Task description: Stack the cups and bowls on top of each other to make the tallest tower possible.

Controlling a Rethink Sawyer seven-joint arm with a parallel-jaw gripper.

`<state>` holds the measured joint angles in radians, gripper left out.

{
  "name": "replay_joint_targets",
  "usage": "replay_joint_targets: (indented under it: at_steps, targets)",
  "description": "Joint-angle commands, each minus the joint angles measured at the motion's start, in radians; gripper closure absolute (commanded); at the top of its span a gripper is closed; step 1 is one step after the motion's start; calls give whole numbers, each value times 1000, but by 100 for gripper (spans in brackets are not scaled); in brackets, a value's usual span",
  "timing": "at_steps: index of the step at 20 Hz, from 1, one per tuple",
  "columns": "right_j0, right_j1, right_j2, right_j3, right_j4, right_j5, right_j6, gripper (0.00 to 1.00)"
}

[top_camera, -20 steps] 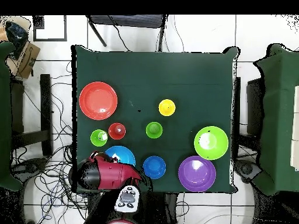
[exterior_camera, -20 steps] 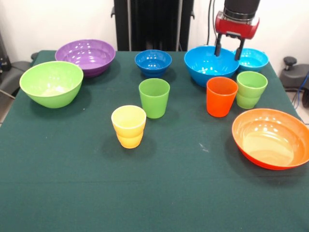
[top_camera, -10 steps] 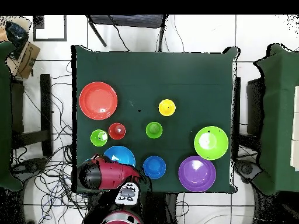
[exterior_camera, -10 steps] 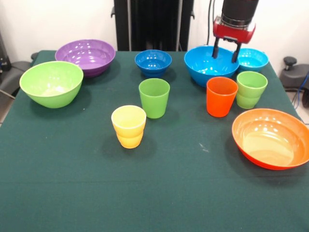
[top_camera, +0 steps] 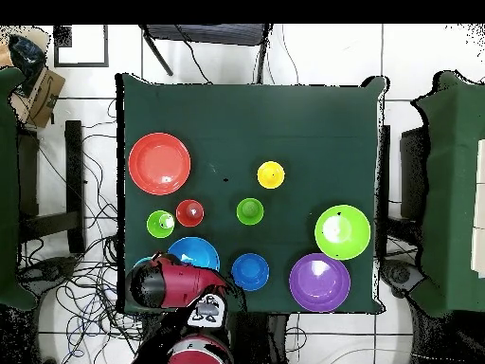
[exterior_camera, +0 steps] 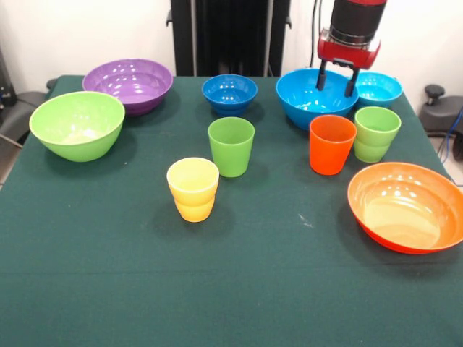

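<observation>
1. Down goes the red-and-black gripper (exterior_camera: 335,78), sinking a touch lower over the last second and drifting back towards the table's far edge; its two dark fingers stand apart and carry nothing
2. It hangs over the far rim of the big glossy blue plastic bowl (exterior_camera: 312,101), right where that bowl sits beside the smaller turquoise plastic bowl (exterior_camera: 382,88); neither has budged
3. So no pick was made there: nothing on the dark green tablecloth (exterior_camera: 231,289) has shifted
4. No tower yet! The large purple plastic bowl (exterior_camera: 129,84), the lime green plastic bowl (exterior_camera: 76,124), the small dark blue plastic bowl (exterior_camera: 229,92) and the wide orange plastic bowl (exterior_camera: 406,206) each sit unstacked, the first two side by side
5. The cups stand singly in the middle: plain green plastic tumbler (exterior_camera: 231,146), stepped yellow tumbler (exterior_camera: 193,189), plain orange tumbler (exterior_camera: 332,144) and, just beside it, the stepped light green tumbler (exterior_camera: 376,133)
6. My read: the arm is repositioning, and the first grasp has still to come
</observation>
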<state>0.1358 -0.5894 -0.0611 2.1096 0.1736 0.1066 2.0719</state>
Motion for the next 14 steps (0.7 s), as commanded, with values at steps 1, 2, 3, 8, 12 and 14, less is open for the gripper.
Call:
replay_joint_targets:
  at_steps: [1,2,3,8,12,14]
  targets:
    - [9,47,78,-46,60,-53,208,0]
    - [12,45,77,-46,64,-50,209,0]
    - [15,42,77,-45,67,-46,210,0]
    - [26,24,79,-39,83,-30,212,0]
    - [30,10,81,-33,90,-18,211,0]
    - [29,10,81,-34,93,-17,209,0]
